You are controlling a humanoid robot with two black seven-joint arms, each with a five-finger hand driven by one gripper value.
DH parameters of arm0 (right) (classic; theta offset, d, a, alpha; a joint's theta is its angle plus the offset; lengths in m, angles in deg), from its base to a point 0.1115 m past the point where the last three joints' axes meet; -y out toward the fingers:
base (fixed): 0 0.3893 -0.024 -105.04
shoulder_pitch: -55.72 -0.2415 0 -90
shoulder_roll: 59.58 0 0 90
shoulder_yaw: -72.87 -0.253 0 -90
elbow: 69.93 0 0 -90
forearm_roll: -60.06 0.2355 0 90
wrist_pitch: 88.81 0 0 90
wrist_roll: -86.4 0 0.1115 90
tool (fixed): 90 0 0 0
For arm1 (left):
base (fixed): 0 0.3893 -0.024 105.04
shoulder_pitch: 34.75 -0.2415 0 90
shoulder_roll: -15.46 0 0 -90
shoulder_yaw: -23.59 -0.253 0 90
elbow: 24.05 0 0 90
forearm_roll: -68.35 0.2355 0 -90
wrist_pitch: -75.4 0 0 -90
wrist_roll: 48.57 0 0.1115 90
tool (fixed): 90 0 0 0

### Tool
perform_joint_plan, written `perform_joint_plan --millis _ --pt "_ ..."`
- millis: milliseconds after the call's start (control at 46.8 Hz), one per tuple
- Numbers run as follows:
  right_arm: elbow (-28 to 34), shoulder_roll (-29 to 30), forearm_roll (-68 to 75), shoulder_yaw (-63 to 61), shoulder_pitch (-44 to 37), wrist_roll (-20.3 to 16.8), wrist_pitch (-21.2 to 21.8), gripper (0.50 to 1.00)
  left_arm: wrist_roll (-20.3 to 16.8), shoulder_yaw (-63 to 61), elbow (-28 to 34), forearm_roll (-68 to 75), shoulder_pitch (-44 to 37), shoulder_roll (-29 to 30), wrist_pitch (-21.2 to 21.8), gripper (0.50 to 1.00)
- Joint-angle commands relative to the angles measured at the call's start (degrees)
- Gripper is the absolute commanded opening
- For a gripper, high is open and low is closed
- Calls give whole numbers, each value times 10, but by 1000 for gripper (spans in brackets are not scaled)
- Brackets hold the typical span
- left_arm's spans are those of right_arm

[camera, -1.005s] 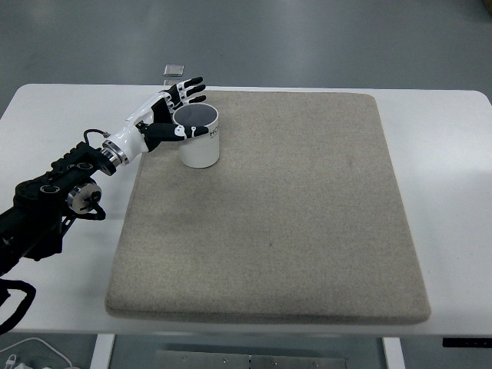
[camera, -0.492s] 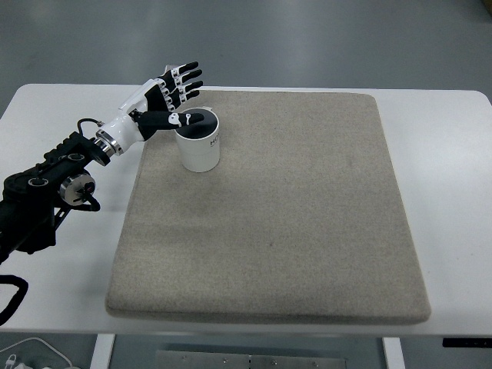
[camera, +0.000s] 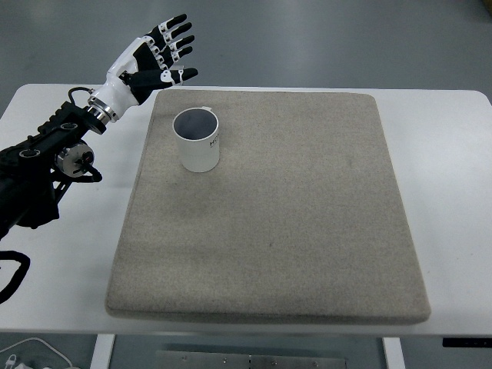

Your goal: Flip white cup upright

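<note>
The cup (camera: 197,140) stood upright on the mat (camera: 277,223), open mouth facing up, in the mat's far left part, a little in from both the left and the far edge. Its inside looked dark grey and held nothing that could be seen; a small patch of dark print showed on its right side, too small to read. A tiny white nub showed at the far point of its rim. The mat was a beige, felt-like rectangle covering most of the white table (camera: 450,154), with bare table showing on the left, the right and along the far edge. The left hand (camera: 150,58) hung above the table's far left edge, beyond and to the left of the cup and clear of it, touching neither cup nor mat. Its fingers (camera: 175,32) were spread apart and pointed up and to the right, the thumb held out toward the right, and nothing was held in it. Its black arm (camera: 42,165) ran from the wrist down to the left edge of the view, over the table's left side. Some white cable (camera: 27,350) lay on the floor at the near left corner. The floor beyond the table was plain grey.
</note>
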Motion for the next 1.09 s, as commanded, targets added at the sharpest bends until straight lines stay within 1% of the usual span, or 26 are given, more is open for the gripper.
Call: perform_joint_plan --millis 0,278,556,577,769,962,1069 --pt "0 0 0 0 0 1 0 930 0 -1 16 -24 13 -5 5 994" --pt "4 0 0 0 0 0 0 930 0 3 24 -124 38 -18 41 994" --pt "5 0 0 0 0 0 1 930 0 5 27 -253 53 -29 64 990" --pt "5 0 0 0 0 0 1 930 5 5 26 -259 54 -31 67 990" --pt "5 0 0 -1 0 1 1 930 91 7 36 -279 60 -49 120 990" --pt "5 0 0 -1 0 0 1 930 185 8 51 -321 60 -65 143 990" --pt "5 0 0 -1 0 0 1 930 223 8 58 -351 60 -69 164 990"
